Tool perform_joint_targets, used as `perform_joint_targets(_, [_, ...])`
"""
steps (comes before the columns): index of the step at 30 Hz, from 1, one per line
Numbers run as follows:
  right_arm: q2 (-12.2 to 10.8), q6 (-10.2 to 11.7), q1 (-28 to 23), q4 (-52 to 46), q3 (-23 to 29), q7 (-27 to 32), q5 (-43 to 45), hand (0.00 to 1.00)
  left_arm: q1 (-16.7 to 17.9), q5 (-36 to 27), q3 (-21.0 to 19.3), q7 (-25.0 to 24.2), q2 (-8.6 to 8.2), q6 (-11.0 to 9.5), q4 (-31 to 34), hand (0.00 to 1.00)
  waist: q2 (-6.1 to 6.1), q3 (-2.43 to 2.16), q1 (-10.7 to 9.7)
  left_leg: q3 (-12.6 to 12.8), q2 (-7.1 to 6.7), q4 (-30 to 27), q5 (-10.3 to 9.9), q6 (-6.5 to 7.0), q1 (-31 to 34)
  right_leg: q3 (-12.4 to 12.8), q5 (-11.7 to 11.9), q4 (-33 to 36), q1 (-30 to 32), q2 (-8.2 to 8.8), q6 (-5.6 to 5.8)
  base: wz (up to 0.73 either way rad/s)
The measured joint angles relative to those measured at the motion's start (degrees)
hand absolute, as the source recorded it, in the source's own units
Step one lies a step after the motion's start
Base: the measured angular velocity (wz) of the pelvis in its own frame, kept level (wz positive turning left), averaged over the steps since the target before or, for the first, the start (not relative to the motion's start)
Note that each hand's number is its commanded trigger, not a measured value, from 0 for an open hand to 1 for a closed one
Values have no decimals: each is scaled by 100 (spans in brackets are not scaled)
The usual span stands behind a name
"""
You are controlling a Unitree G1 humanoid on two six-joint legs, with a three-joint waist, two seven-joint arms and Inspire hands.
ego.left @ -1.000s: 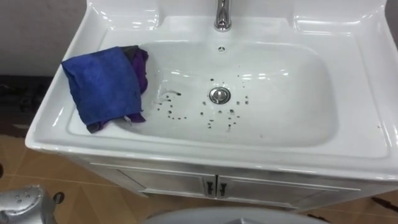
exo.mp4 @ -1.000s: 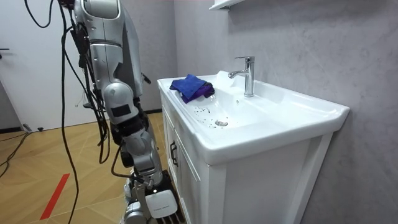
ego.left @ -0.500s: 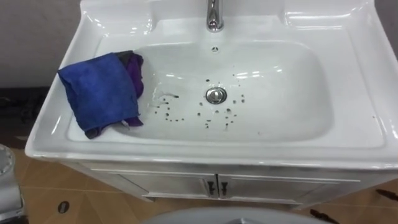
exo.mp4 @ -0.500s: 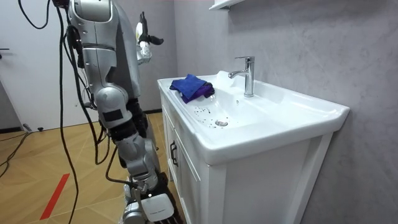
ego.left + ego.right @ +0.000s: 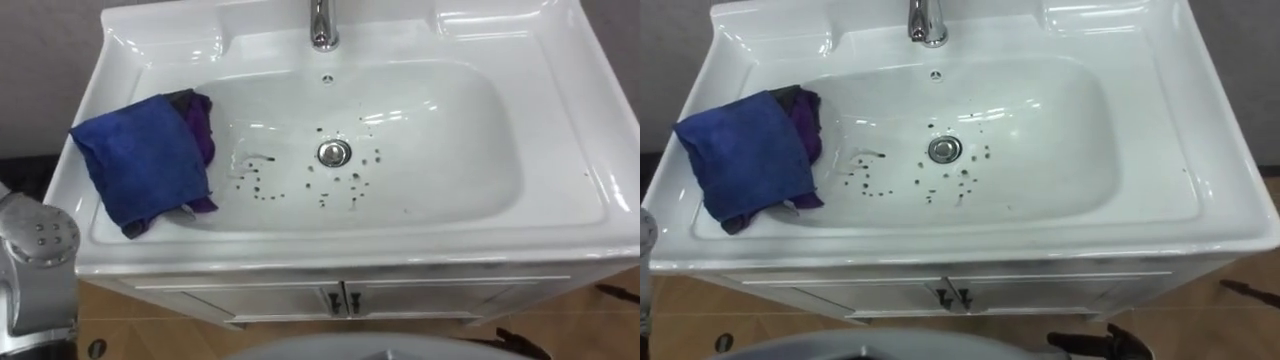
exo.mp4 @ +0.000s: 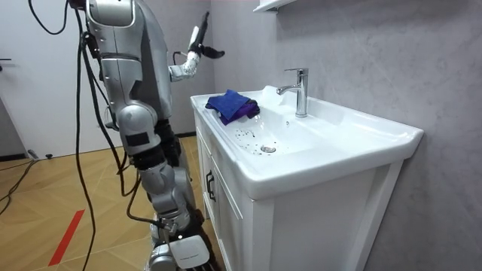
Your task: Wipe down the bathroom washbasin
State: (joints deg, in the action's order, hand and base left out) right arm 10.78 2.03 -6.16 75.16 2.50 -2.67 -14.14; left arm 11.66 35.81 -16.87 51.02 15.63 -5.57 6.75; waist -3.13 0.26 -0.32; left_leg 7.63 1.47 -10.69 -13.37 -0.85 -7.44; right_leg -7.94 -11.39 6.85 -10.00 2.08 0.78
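A blue cloth (image 5: 140,165) lies folded over a purple one (image 5: 201,128) on the left slope of the white basin (image 5: 470,140). Nothing holds the cloths. Dark specks (image 5: 330,192) dot the bowl around the metal drain (image 5: 334,153). In the room view I stand at the cabinet's front, facing the basin (image 6: 339,124). My left hand (image 6: 202,41) is raised high above and short of the cloth (image 6: 232,104), fingers straight and thumb out, holding nothing. Part of my left arm (image 5: 35,265) shows at the lower left of the left eye view.
A chrome faucet (image 5: 321,25) stands at the back rim's middle. Under the basin is a white cabinet with two small door handles (image 5: 340,298). A grey wall runs behind the basin (image 6: 361,53). Wooden floor (image 6: 45,196) lies behind me.
My left arm has swung up from my side until the hand is high near the basin's far corner. The eye view has shifted, so the basin sits further left. The cloths have not moved.
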Motion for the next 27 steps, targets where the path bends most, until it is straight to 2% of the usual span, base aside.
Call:
perform_joint_targets(4, [-77,-24,63,60,-9,-36,5,0,141,187,266,-288,-421,28,-246,0,115,-33,-33,1,1,0,0,0,8,3,0,-5,1,-2,0,-1])
perform_joint_targets(7, [-122,-44,62,54,-18,-114,-2,0,174,182,528,-420,-554,82,-546,0,211,-71,-74,-14,1,1,0,0,9,-4,1,0,-3,-4,-1,0])
perform_joint_targets(9, [-127,-66,63,41,-48,-118,7,0,174,182,703,-458,-583,141,-692,0,235,-86,-92,-14,-1,0,0,0,6,0,5,3,-2,0,4,-2])
perform_joint_targets(16, [-123,-87,110,58,-125,-114,11,0,167,181,1116,-686,-630,142,-1018,0,227,-73,-118,-17,2,6,0,0,-4,13,6,-2,1,-2,6,-1])
perform_joint_targets(21, [-126,-92,194,161,-125,-117,-6,0,166,185,1174,-819,-638,142,-1015,0,229,-52,-150,-24,5,2,0,0,6,4,6,2,4,-5,6,0])
perform_joint_targets(27, [-122,-88,211,178,-127,-111,-11,0,161,171,1272,-823,-637,116,-882,0,222,-47,-158,-34,5,6,0,0,6,-3,6,1,6,-5,6,0])
